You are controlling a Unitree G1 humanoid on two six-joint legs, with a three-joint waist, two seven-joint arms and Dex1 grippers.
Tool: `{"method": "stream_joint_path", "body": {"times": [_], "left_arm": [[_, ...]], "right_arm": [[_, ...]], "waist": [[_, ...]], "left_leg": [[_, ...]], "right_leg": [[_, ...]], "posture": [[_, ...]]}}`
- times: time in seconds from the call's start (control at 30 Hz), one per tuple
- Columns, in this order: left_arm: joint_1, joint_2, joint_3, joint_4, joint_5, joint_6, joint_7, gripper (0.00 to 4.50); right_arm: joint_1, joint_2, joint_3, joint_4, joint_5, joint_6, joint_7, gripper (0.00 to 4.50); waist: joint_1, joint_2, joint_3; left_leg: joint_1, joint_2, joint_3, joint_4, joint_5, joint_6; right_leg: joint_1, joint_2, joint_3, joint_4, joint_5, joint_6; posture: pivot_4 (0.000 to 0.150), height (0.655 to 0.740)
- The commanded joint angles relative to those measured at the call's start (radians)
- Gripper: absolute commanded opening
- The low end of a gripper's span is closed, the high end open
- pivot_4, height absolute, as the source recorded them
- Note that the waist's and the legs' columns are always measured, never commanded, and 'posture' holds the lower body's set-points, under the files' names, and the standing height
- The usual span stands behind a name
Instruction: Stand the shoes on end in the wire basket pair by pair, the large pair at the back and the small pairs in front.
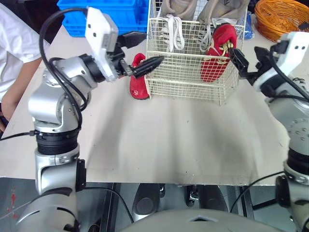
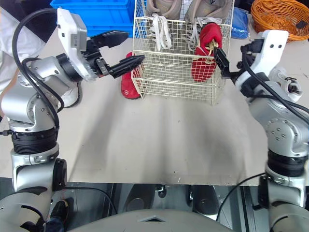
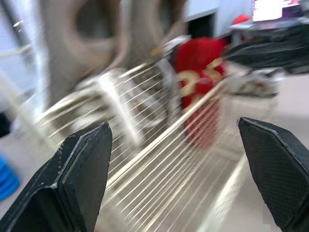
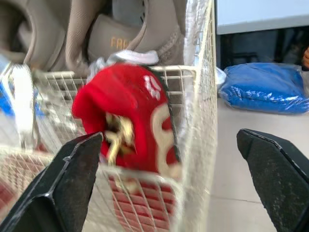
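A white wire basket (image 1: 188,77) stands at the back of the table. Two large beige shoes (image 1: 170,12) stand on end along its rear. One small red shoe (image 1: 217,53) stands upright in the basket's front right corner. The other red shoe (image 1: 139,79) lies flat outside, against the basket's left wall. My left gripper (image 1: 145,50) is open, its lower finger right over that outside shoe by the basket's left front corner. My right gripper (image 1: 250,60) is open at the basket's right side, one finger close to the red shoe (image 4: 128,121) inside, holding nothing.
A blue crate (image 1: 101,14) lies behind the left arm. An orange woven basket (image 1: 280,17) and a blue bag (image 4: 265,87) are at the back right. A person in a white sleeve (image 1: 12,43) stands at the table's left edge. Bare tabletop (image 1: 174,140) stretches in front of the basket.
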Motion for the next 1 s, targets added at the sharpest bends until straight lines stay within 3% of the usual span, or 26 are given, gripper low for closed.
{"method": "stream_joint_path", "body": {"times": [0.03,0.13,0.3,0.63,1.0], "left_arm": [[-0.063,0.029,0.05,0.113,0.024,-0.019,0.022,4.5],[-0.108,0.05,0.051,0.256,0.055,-0.017,0.025,4.5],[-0.24,0.038,0.019,0.6,0.143,-0.016,0.073,4.5],[-0.502,-0.054,-0.051,1.166,0.281,-0.05,0.036,4.5],[-0.591,-0.088,-0.068,1.4,0.408,-0.091,0.093,4.5]], "right_arm": [[0.07,-0.126,-0.045,-0.09,0.021,-0.012,0.225,4.48],[0.13,-0.196,-0.053,-0.149,0.053,-0.045,0.403,4.48],[0.237,-0.202,-0.048,-0.211,0.027,-0.105,0.524,4.48],[0.336,-0.147,-0.02,-0.28,-0.035,-0.213,0.597,4.48],[0.386,-0.138,-0.01,-0.298,-0.1,-0.286,0.649,4.48]], "waist": [[0.002,0.0,0.0],[-0.001,0.0,0.0],[0.001,-0.001,0.0],[0.002,-0.006,0.0],[-0.003,-0.007,-0.001]], "left_leg": [[0.0,0.0,0.0,0.0,0.0,0.0],[0.0,0.0,0.0,-0.003,0.0,0.0],[0.001,0.0,0.001,-0.006,0.0,0.0],[0.0,-0.001,-0.001,-0.005,0.0,0.0],[0.001,-0.001,0.0,-0.005,0.0,0.0]], "right_leg": [[0.0,0.0,0.0,0.0,0.0,0.0],[0.0,0.001,0.0,-0.003,0.0,0.0],[0.001,0.001,-0.001,-0.006,0.0,0.0],[0.002,0.0,-0.003,-0.006,0.0,0.001],[0.001,0.0,-0.003,-0.006,0.0,0.001]], "posture": [[0.15,0.686],[0.15,0.686],[0.15,0.686],[0.15,0.686],[0.15,0.686]]}}
